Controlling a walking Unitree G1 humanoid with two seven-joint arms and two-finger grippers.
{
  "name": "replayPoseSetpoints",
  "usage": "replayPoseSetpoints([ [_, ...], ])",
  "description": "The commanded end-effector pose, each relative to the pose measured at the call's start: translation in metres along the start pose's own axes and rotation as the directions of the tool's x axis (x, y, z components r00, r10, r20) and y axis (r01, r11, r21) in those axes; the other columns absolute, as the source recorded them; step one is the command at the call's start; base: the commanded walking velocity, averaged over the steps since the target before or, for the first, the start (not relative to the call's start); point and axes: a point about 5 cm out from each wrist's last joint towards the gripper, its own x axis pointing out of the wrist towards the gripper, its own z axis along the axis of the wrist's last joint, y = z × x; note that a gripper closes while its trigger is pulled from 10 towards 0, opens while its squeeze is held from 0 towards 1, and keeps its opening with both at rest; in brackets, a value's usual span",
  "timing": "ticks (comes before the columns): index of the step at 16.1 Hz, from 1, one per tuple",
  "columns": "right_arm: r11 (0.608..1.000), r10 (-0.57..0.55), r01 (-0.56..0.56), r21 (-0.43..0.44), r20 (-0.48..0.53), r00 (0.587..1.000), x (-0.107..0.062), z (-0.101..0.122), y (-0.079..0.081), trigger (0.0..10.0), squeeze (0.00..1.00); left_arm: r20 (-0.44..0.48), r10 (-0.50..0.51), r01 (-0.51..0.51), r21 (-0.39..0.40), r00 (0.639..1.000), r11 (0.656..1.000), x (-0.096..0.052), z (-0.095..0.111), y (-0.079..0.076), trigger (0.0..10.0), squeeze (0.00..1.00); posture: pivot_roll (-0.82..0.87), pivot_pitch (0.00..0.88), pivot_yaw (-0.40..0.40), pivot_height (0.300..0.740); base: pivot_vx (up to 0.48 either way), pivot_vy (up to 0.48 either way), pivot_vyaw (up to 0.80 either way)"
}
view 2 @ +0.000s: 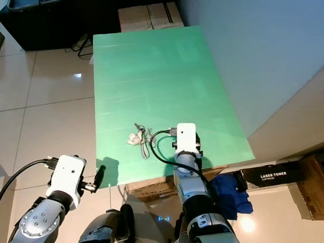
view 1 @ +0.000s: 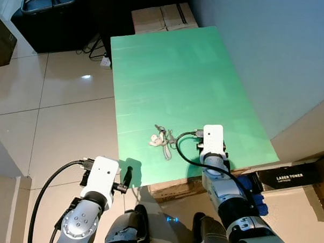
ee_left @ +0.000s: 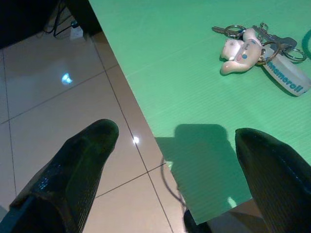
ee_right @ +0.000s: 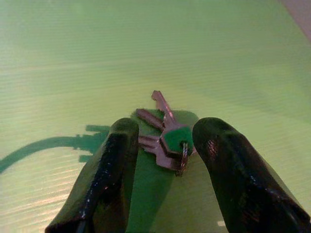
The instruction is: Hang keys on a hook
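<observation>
Right wrist view looks down between the right gripper point(ee_right: 165, 145), whose two black fingers point(ee_right: 109, 170) stand moderately apart over a small bunch of keys point(ee_right: 167, 138) with a green-capped head and a ring, lying flat on the green tabletop point(ee_right: 146, 43). The fingers bracket the bunch without clearly touching it, though contact at the tips cannot be judged from this angle. From the head cameras this bunch is hidden under the white wrist housing, and the gripper sits near the table's front edge, at about 5 o'clock on the top.

Left wrist view shows a second key bunch point(ee_left: 262, 48), with a pale cartoon-dog charm and a white printed tag, lying on the green surface. In the left eye view it lies at about 9 o'clock from the right gripper, near but apart.

The left gripper point(ee_left: 184, 160) is spread wide and holds nothing; it hangs over the table's front left corner, partly above the tiled floor point(view 1: 65, 122).

Most of the tabletop beyond the keys is bare. A grey wall point(view 1: 272, 56) runs along the table's right edge, and cardboard boxes point(view 1: 164, 16) stand at its far end.
</observation>
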Motion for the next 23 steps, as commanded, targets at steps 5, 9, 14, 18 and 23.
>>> replayPoseSetpoints([
  [5,1.0,0.0,-0.001,-0.03,-0.028,1.0,-0.003,-0.01,0.002,10.0,0.0,-0.022,0.001,0.0,0.006,1.0,1.0,-0.003,-0.004,0.001,10.0,0.0,-0.02,0.281,0.101,0.74,0.0,0.0,0.0],
  [9,0.999,-0.015,0.012,-0.044,-0.052,0.999,-0.004,-0.016,0.0,10.0,0.0,-0.024,0.0,0.0,0.006,1.0,1.0,-0.004,-0.004,0.001,10.0,0.0,-0.02,0.286,0.102,0.74,0.0,0.0,0.0],
  [14,0.998,-0.026,0.022,-0.059,-0.08,0.996,-0.004,-0.023,-0.003,10.0,0.0,-0.024,-0.001,0.001,0.008,1.0,1.0,-0.003,-0.004,0.002,10.0,0.0,-0.01,0.286,0.104,0.74,0.0,0.0,0.0],
  [18,0.998,-0.031,0.027,-0.064,-0.064,0.997,-0.002,-0.02,-0.005,0.0,0.0,-0.023,-0.001,0.001,0.008,1.0,1.0,-0.002,-0.004,0.002,10.0,0.0,-0.01,0.287,0.106,0.74,0.0,0.0,0.0],
  [23,0.998,-0.021,0.018,-0.064,-0.044,0.999,-0.003,-0.018,-0.002,0.0,0.0,-0.023,-0.001,0.001,0.008,1.0,1.0,-0.002,-0.004,0.002,10.0,0.0,-0.02,0.275,0.103,0.74,0.0,0.0,0.0],
])
